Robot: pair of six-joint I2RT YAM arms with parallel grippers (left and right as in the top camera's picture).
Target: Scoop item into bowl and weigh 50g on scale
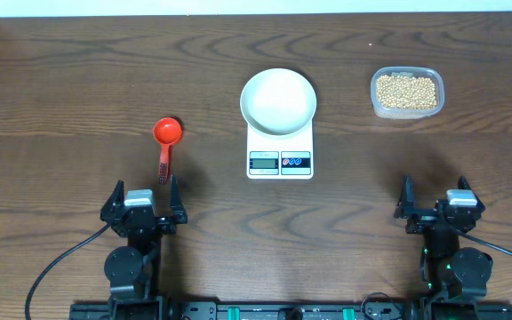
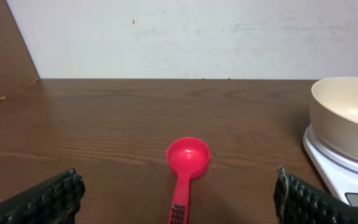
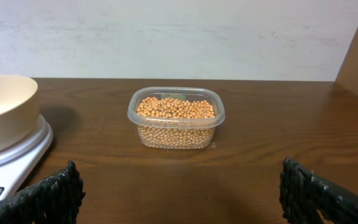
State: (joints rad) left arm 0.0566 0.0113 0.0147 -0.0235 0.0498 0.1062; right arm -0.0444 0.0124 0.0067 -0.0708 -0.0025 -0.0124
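Left gripper (image 1: 145, 196): lower left of the overhead frame. Its jaws are spread wide with nothing between them.
Right gripper (image 1: 436, 201): lower right of the overhead frame, spread just as wide and equally empty.
Beans (image 1: 406, 91): upper right of the overhead frame. You'll find all of them in the clear tub (image 1: 372, 100), and none show in the bowl.
Bowl (image 1: 278, 100): centre of the frame, seated on the scale (image 1: 280, 163), and its inside looks bare.
Scale display: it faces the arms, but the reading is too small for you to make out.
Red scoop (image 1: 165, 153): it lies flat on the table (image 1: 60, 89), left of the scale and directly above the left gripper in the frame.
Scoop axis: it runs nearly straight up and down the overhead frame. The cup points away from the arms and the handle end points back at the left gripper.
Nearer arm: the left arm is nearer the scoop. The right arm is nearer the tub, which is well apart from the scoop.
Step in hand: by my reading, nothing has been picked up yet.
Your next move: reach the left gripper forward and close it across the handle, not the cup. The jaws already span crosswise to that axis, so you should need little wrist turn.
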